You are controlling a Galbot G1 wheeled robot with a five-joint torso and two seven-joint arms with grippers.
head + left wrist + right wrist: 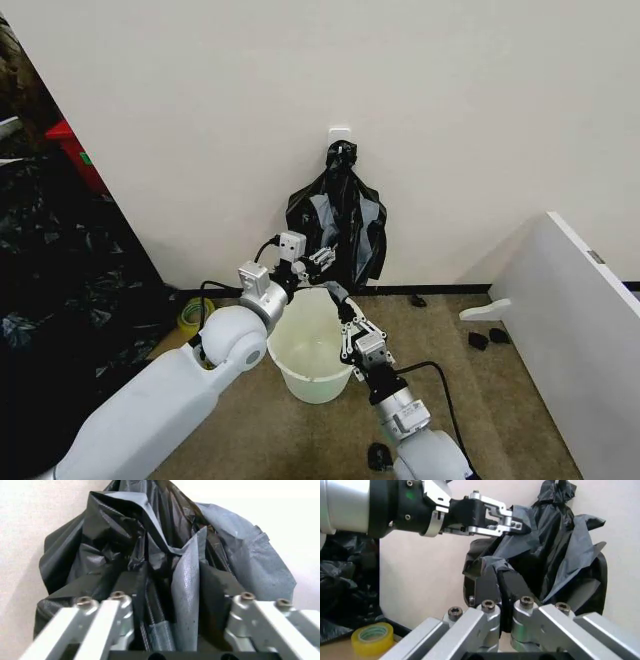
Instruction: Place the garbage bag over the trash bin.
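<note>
From the head view there is one trash bin (311,350), cream-white and upright on the tan floor just out from the wall, its open mouth facing up. One garbage bag (338,225) hangs down the wall from a white hook (340,133), knotted at the top, its long axis vertical and its loose end reaching down toward the bin's far rim. Two arms work here. The left gripper (318,262) is up against the bag's lower left edge; the right gripper (347,318) sits over the bin's right rim, pinching a strip of black plastic. A roll of yellow tape (192,315) lies on the floor to the left, near a heap of black sheeting (50,270).

In the left wrist view, the left gripper (172,603) has its fingers apart, with folds of the bag (165,547) running between them.

In the right wrist view, the right gripper (497,588) is closed together on a fold of the bag (555,551). The left gripper (512,525) is higher, touching the bag's edge. The tape (372,638) sits on the floor.
</note>
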